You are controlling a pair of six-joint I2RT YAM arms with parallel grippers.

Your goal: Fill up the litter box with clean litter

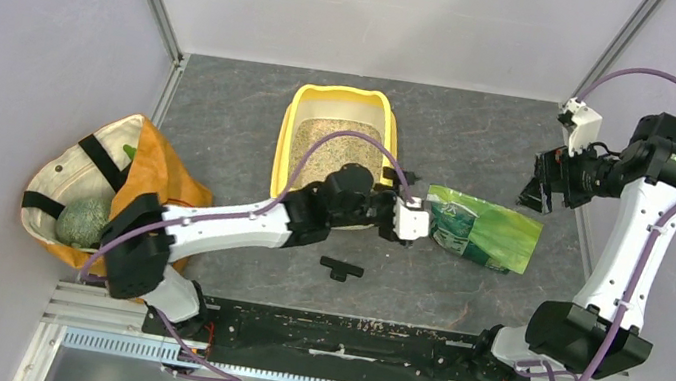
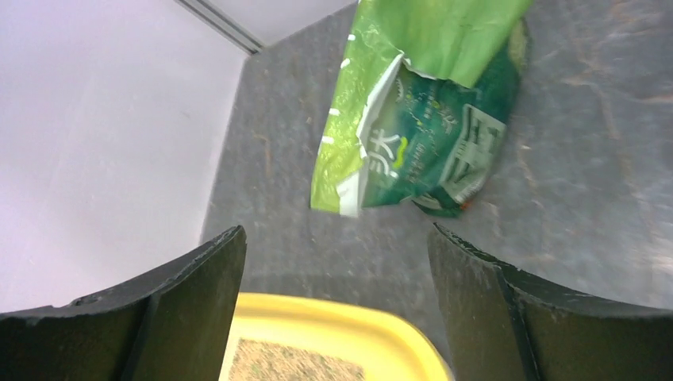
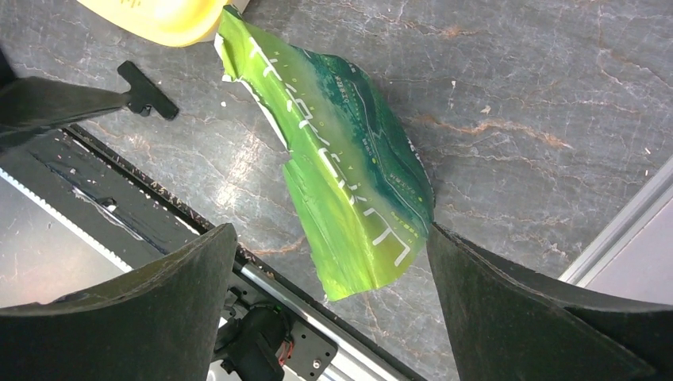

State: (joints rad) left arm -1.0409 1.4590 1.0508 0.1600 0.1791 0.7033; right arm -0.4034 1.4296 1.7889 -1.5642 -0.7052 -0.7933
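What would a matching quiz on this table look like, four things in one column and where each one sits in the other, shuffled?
Things:
1. litter box
2. green bag
3. tote bag
4. black T-shaped part

Places:
A. far left, against the side wall
B. lying on the table just right of the yellow tray
C. middle of the table toward the back, holding tan litter
D. on bare table just ahead of the base rail

Pairs: 1-C, 2-B, 3-A, 4-D
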